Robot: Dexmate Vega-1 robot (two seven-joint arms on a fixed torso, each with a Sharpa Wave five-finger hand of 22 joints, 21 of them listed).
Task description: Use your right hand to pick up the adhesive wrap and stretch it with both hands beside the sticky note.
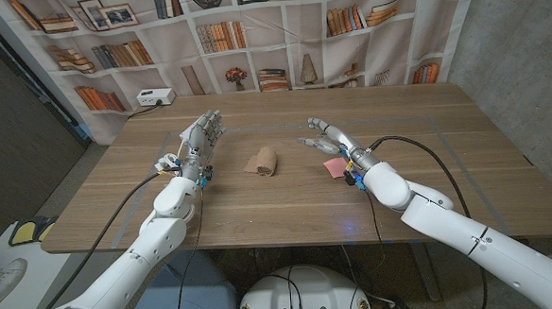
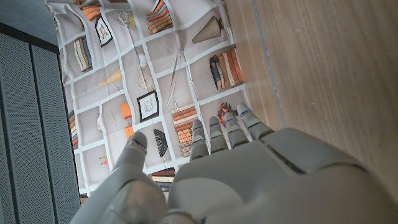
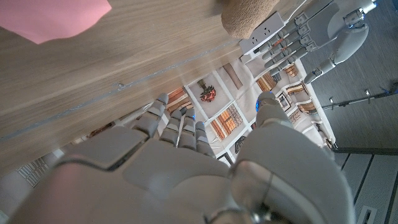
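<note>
— Nearest the front edge of the wooden table (image 1: 289, 220), what do you see?

— Both arms coming in from the bottom corners. Just past the right wrist lies the pink sticky note (image 1: 334, 167), flat on the wood, touching nothing else.

— And the right hand (image 1: 327, 136)?

— It hangs over the table beyond the note, fingers spread and holding nothing. In the right wrist view the same hand (image 3: 186, 162) shows its palm, fingers apart, with the sticky note's corner (image 3: 53, 18) on the wood.

— Where is the adhesive wrap (image 1: 263, 162)?

— Mid-table, a tan roll lying between the two hands, apart from both, and beside the sticky note toward the robot's left. Its end (image 3: 252, 15) also shows in the right wrist view.

— The left hand (image 1: 199, 140)?

— Raised on the wrap's other side, fingers extended and parted, empty. The left wrist view shows it (image 2: 236, 168) the same way.

— Farther back?

— A white power strip (image 1: 156, 97) sits at the far left corner, and behind the table hangs a bookshelf-printed backdrop (image 1: 251, 33).
</note>
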